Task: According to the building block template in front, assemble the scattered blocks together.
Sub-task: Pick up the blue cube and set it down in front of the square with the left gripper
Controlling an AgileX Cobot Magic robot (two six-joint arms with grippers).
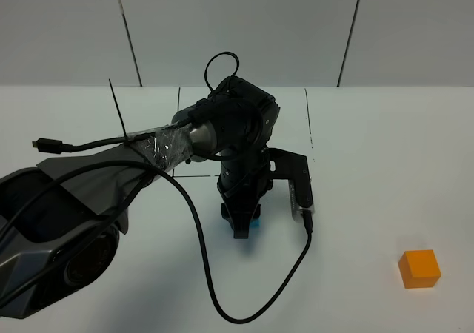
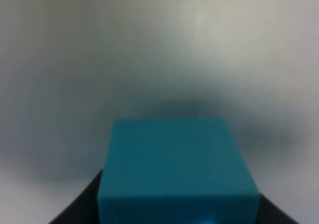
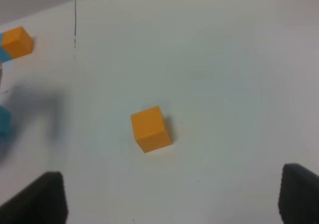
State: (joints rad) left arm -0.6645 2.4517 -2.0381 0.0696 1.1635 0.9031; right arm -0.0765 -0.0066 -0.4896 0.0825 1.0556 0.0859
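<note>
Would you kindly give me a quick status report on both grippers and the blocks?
Left gripper shut on small sky-blue matte cube. Right gripper open, small orange matte cube ahead, untouched. Black cable dangles beside blue cube.

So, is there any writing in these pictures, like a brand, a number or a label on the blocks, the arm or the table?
There is no readable text in any view.
The orange cube and the blue cube have plain faces.
The black arm shows no brand or label that can be made out.
The white table carries only thin black lines, with no letters or numbers.
</note>
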